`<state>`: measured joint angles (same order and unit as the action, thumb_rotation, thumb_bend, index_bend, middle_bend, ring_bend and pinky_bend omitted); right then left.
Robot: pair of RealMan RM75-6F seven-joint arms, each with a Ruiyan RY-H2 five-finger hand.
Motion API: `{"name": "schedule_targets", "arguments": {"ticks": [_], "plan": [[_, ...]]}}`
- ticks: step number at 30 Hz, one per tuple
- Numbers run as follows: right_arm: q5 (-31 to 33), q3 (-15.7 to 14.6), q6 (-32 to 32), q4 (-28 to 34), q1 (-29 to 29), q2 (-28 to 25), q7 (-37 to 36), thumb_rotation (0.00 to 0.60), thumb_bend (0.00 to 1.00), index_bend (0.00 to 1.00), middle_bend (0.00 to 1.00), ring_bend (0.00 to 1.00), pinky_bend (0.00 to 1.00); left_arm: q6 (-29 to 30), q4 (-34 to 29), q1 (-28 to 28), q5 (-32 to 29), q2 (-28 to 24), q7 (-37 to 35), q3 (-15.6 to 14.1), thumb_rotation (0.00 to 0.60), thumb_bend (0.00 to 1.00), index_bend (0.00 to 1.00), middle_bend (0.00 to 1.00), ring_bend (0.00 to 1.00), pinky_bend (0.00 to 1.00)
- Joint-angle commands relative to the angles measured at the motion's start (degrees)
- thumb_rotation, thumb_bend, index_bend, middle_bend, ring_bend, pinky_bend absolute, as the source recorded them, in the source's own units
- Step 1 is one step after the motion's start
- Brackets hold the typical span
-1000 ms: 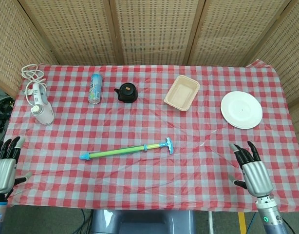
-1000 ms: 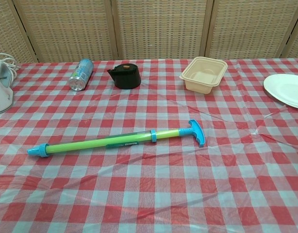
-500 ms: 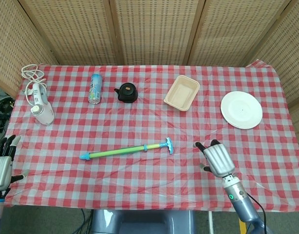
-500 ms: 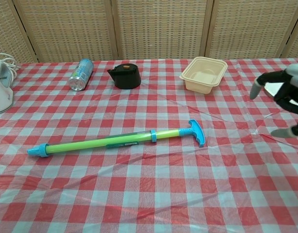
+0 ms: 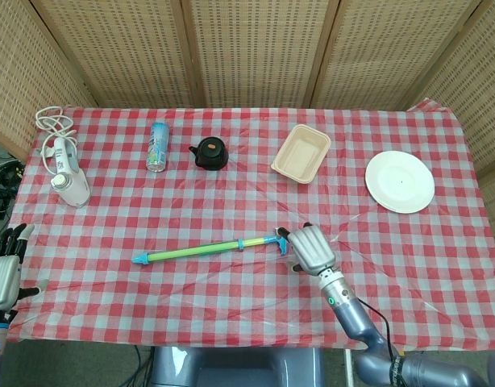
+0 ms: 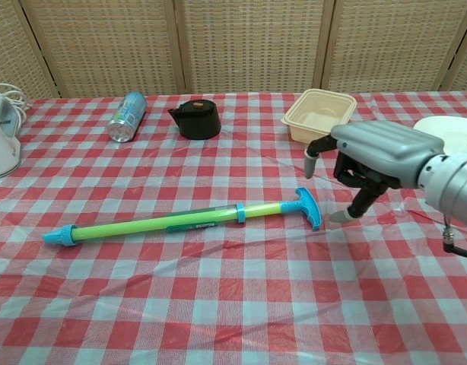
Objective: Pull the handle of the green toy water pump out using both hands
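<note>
The green toy water pump [image 5: 195,251] [image 6: 157,225] lies flat on the checked tablecloth, its blue nozzle to the left and its blue T-handle [image 5: 279,239] [image 6: 307,207] to the right. My right hand [image 5: 312,247] [image 6: 374,152] hovers just right of the T-handle, fingers spread and curved downward, holding nothing. My left hand [image 5: 3,266] shows only in the head view at the table's front left corner, fingers apart, far from the pump.
Along the back stand a white hand-held appliance with cord [image 5: 68,172], a lying can [image 5: 157,145] [image 6: 128,115], a black pot [image 5: 210,152] [image 6: 197,119], a beige tray [image 5: 301,153] [image 6: 319,116] and a white plate [image 5: 399,182] [image 6: 450,141].
My right hand has swept left from the table's front right toward the pump's T-handle. The left hand has barely moved. The pump has not shifted.
</note>
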<state>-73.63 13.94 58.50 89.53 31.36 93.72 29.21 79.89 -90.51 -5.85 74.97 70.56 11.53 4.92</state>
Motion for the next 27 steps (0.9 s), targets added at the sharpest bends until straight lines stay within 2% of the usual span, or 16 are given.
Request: {"name": "schedule_targets", "arguments": {"ticks": [1,8,17,27], "plan": [[3.9,1.5,-2.0,-2.6,2.8,2.8,2.5,0.600,0.35,0.43,1.00,1.00,0.54,-0.6,0.3,-0.3,-0.5,0.1,-0.2,0.1,0.600,0.01,0.00,0.00,0.00,0.00],[7.4,2.1,-3.4,-6.7,6.0,6.1,2.9,0.600,0.39,0.44,1.00,1.00,0.54,-2.1,1.2,-0.8,-1.6,0.4,-0.6,0.1,0.600,0.01,0.00,0.00,0.00,0.00],[10.0,2.1,-3.7,-9.9,9.1,9.6,3.4,0.600,0.40,0.47,1.00,1.00,0.54,0.6,-0.2,-0.3,0.0,-1.5,-2.3,0.7,0.600,0.01,0.00,0.00,0.00,0.00],[12.7,1.9,-4.2,-12.9,11.5,11.9,4.8,0.600,0.43,0.48,1.00,1.00,0.54,0.1,0.0,-0.3,-0.9,-2.0,-3.1,0.9,0.600,0.01,0.00,0.00,0.00,0.00]]}}
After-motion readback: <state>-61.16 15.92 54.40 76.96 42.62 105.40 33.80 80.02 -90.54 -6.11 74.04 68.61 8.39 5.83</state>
